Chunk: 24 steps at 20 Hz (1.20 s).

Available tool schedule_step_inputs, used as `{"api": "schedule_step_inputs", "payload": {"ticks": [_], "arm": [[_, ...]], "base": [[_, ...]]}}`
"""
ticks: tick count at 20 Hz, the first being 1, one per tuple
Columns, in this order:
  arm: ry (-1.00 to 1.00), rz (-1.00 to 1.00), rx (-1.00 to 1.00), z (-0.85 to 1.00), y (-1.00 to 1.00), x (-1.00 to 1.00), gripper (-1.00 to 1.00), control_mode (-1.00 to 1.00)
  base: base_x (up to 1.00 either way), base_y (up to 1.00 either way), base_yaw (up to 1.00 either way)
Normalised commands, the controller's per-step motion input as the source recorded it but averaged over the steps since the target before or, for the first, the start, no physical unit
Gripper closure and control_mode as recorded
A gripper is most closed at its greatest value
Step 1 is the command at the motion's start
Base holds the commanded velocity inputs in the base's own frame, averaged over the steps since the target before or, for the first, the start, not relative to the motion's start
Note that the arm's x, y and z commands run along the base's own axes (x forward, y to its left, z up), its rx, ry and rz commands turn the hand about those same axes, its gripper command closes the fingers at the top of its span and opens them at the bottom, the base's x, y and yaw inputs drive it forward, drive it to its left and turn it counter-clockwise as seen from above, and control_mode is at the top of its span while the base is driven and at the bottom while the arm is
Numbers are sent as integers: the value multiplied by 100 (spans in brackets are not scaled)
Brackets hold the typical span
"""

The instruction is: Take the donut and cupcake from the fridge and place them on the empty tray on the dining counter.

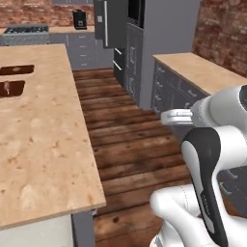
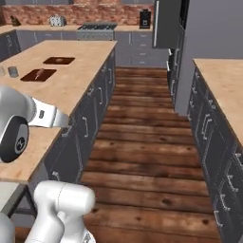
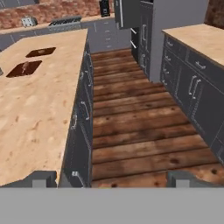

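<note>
The hand view shows the jaws released and empty above the plank floor, while the right base view adds two trays at ten o'clock on the dining worktop.

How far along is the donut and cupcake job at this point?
Nothing looks done yet. The end effector is open and empty, aimed down the aisle beside the dining counter. Two dark trays sit on it at the far end. The fridge stands ahead; the donut and cupcake still have to be fetched and placed.

arm: folded, raised | claw: wide open, holding nothing
</note>
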Motion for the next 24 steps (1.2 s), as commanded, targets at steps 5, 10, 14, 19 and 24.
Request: {"api": "schedule_step_inputs", "payload": {"ticks": [5, 10, 14, 19, 24], "arm": [[0, 0, 0, 0, 0, 0, -100, 100], [0, 0, 0, 0, 0, 0, -100, 100], [0, 0, 0, 0, 0, 0, -100, 100], [0, 0, 0, 0, 0, 0, -100, 100], [0, 0, 0, 0, 0, 0, -100, 100]], "base": [[100, -7, 3], [100, -12, 7], [100, -29, 12], [100, -35, 15], [100, -45, 19]]}}
